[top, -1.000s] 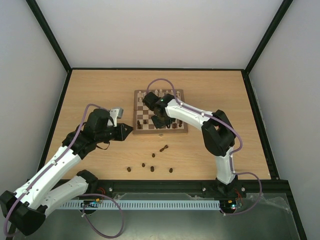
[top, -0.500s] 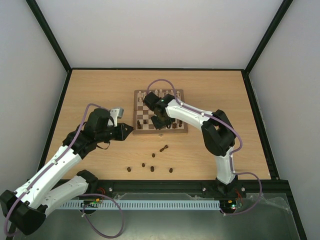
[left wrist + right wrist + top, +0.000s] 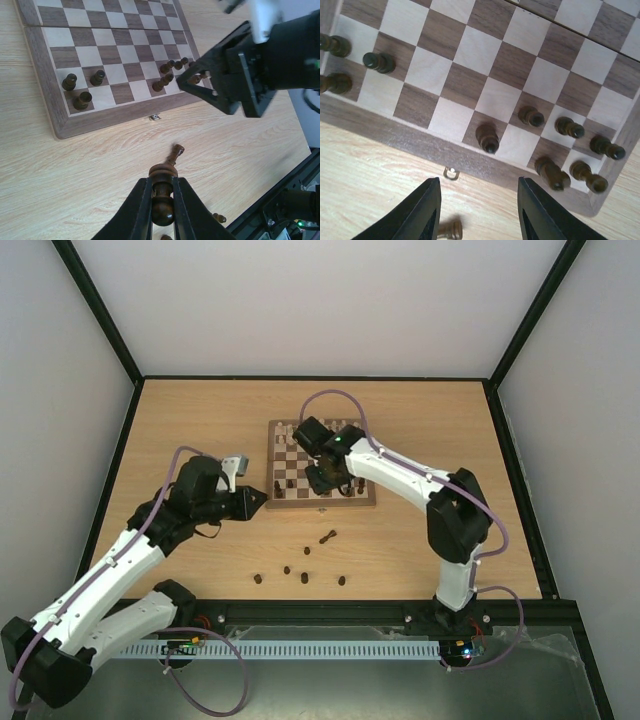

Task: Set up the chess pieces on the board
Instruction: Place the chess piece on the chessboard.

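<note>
The right arm's black gripper [image 3: 320,480] hangs over the near half of the square brown-and-cream checkered wooden chessboard [image 3: 283,462]. Six small dark brown chess pieces [image 3: 304,578] lie loose on the light wooden worktop [image 3: 180,420].

This looks like a robotics lab test cell rather than a home or shop. A light wooden table [image 3: 200,430] is boxed in by plain white panels [image 3: 320,300] on the left, right and far sides, joined by black frame posts [image 3: 100,315]. Two white-and-black robot arms, the left arm [image 3: 110,575] and the right arm [image 3: 400,470], are bolted to a black rail [image 3: 320,612] along the near edge, and purple cables [image 3: 335,393] loop off them. Nearer still, a white slotted strip [image 3: 320,649] lies on what may be a grey metal bench; the view there is dim. The only props are a chessboard [image 3: 285,455] and small chess pieces [image 3: 303,577].
</note>
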Robot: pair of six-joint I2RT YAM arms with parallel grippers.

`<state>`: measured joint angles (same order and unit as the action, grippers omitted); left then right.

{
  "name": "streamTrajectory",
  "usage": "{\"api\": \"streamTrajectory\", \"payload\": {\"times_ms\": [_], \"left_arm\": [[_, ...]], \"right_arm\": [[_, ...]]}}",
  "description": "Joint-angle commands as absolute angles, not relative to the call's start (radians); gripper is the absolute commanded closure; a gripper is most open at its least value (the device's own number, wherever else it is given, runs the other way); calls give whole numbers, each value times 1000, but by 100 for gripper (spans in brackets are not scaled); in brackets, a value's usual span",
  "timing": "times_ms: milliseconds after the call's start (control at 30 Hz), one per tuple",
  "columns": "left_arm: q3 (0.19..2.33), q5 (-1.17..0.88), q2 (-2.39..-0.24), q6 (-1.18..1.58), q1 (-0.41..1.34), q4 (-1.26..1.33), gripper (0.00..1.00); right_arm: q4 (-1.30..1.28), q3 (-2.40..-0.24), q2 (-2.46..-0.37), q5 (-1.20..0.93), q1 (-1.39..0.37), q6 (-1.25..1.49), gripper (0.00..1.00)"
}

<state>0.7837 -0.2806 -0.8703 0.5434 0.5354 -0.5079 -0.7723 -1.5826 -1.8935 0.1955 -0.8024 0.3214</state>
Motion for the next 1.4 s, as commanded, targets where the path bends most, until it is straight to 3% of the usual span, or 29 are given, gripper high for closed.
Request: {"api": "streamTrajectory", "payload": {"times_ms": [0, 500, 1367], "left_arm": [[784, -285, -891, 540, 531, -503, 98], [934, -256, -1133, 471, 532, -575, 97], [1722, -19, -1971, 361, 684, -1007, 97]], "right_arm": [[-778, -1522, -1775, 201, -799, 345, 56], [-679, -1217, -1405, 214, -763, 390, 50], [-586, -1058, -1217, 134, -750, 371, 49]]}}
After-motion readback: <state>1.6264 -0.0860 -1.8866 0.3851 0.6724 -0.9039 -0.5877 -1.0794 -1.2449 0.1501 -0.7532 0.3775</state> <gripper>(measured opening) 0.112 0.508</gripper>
